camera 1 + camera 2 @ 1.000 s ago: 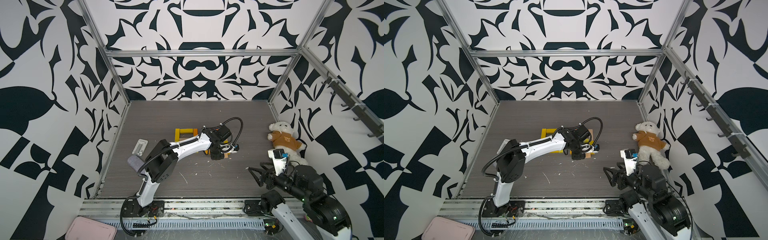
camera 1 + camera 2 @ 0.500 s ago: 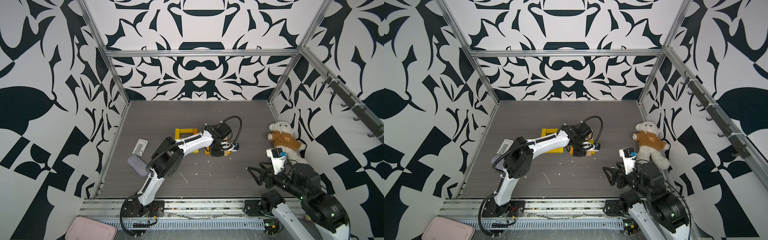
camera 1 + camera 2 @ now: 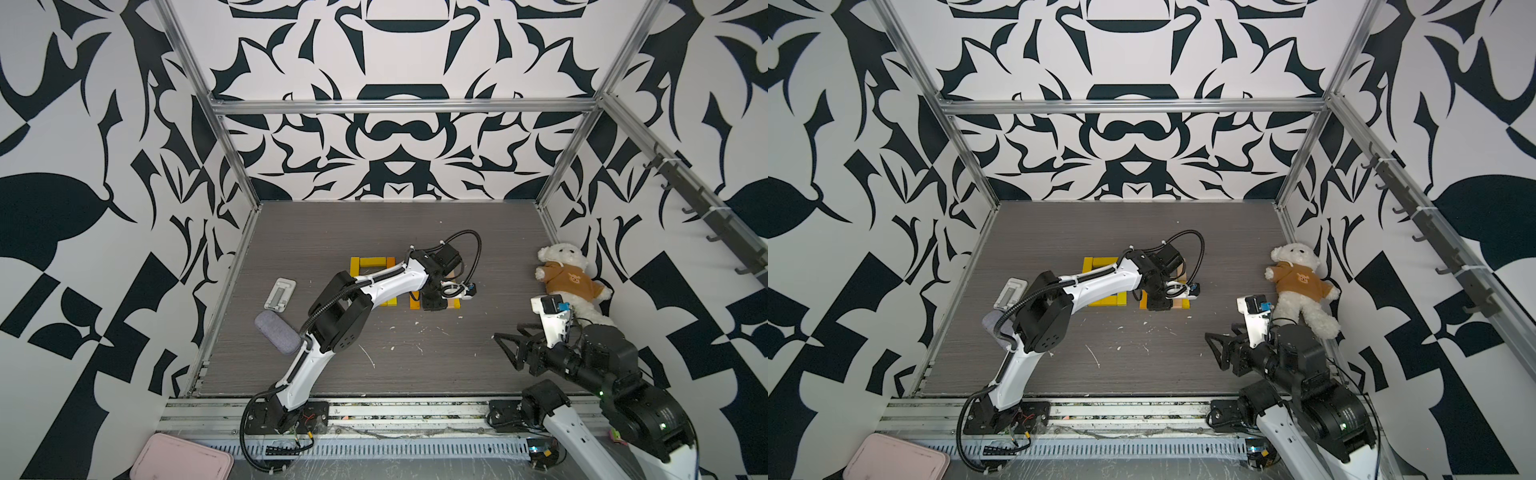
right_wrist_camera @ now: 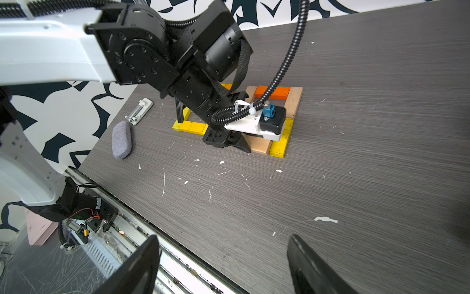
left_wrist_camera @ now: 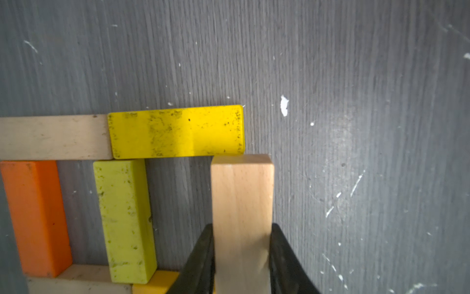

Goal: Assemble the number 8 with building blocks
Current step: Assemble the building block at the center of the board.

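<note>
The left gripper is clamped on a tan block, its two black tapered fingers pressed against the block's long sides. This block is bare, smooth wood with a fine grain and softly rounded corners. Its free end meets the long edge of a yellow block at a right angle, close to that block's corner. I cannot tell whether it rests on the worktop.

The yellow block lies flat, its glossy paint scuffed and speckled with dark marks. End to end with it lies a pale block of greyish unpainted wood. A lime block with chipped paint and a matte orange block run parallel to the held one, their ends butting against that row.

In a top view the group sits near the middle of the worktop, just beside a frame of yellow planks. The worktop is dark grey with a streaked wood grain and scattered white flecks.

The left arm rises from its base at the near edge and bends at a high black elbow. Its white forearm runs out to the middle, and the wrist turns steeply down so the gripper points at the worktop.

The right gripper has its jaws wide apart with nothing between them, raised well above the worktop near its near edge. Its arm is folded in the near right corner.

A white plush teddy bear in a brown shirt lies by the right wall. An oval grey fabric case and a white plastic stand lie near the left edge.
</note>
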Controlling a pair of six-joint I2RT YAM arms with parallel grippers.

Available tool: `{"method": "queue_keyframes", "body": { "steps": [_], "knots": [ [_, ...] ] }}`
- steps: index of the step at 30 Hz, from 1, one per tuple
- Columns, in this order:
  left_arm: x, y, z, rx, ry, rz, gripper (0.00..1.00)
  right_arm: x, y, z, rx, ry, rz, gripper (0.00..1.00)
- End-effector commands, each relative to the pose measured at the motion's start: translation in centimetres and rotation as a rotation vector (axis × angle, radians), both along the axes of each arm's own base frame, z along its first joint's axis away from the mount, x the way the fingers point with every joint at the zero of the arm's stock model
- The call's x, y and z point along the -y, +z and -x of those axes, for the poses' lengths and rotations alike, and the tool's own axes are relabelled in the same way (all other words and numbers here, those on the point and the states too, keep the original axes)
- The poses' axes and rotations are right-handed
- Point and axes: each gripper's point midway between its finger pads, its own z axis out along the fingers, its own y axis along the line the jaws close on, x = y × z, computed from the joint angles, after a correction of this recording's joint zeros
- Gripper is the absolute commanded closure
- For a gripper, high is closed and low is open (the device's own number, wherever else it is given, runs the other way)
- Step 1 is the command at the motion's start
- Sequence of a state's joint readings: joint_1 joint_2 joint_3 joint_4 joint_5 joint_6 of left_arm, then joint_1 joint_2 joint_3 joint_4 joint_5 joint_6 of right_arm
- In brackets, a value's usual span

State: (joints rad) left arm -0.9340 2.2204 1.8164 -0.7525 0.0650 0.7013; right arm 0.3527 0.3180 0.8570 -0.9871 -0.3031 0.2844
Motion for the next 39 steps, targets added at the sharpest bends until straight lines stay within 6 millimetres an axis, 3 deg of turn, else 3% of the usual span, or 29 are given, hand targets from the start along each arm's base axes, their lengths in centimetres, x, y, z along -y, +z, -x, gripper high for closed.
{"method": "queue_keyframes", "body": {
  "steps": [1, 24, 39],
  "knots": [
    [-0.2, -0.1, -0.1, -0.022, 0.012, -0.004, 0.76, -0.1, 0.6, -0.6, 0.030, -0.002, -0.002, 0.19],
    [-0.7, -1.9, -1.4, -0.013, 0.030, -0.027, 0.74, 0.0, 0.4, -0.8, 0.019, -0.013, 0.002, 0.19],
    [-0.8, -2.4, -1.6, -0.008, 0.027, -0.033, 0.66, 0.0, 0.2, -1.0, 0.013, -0.019, 0.009, 0.19]
  ]
}}
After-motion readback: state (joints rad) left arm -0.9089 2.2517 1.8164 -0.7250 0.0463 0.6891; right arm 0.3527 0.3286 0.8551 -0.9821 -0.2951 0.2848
